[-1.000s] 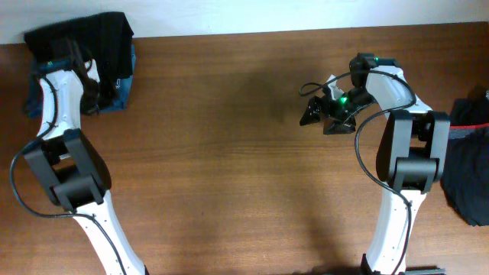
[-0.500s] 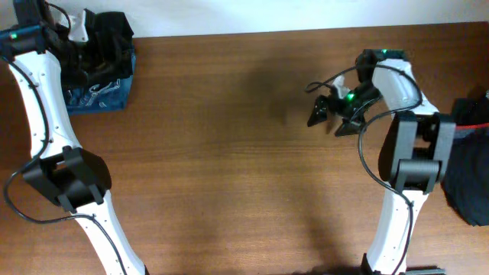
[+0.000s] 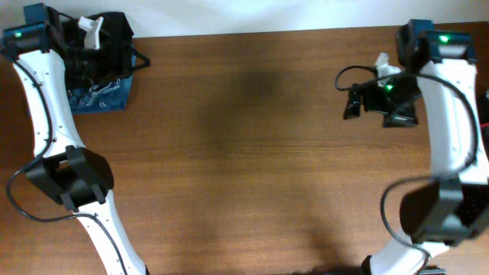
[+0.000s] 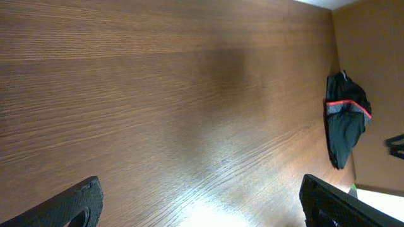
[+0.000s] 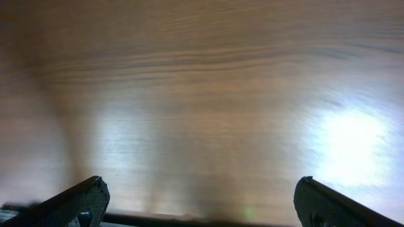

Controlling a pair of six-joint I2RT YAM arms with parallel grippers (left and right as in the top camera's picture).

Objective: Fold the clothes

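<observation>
In the left wrist view, the left gripper is seen with its jaws wide apart and nothing between them, above the brown wooden table. A dark crumpled garment with a reddish band is found far ahead of it. In the right wrist view, the right gripper is shown equally wide and empty, with blurred table wood in front of it. In the overhead view, a folded black soft-fabric garment, lying partly on faded blue denim jeans, is located right at the left gripper and well apart from the right gripper.
</observation>
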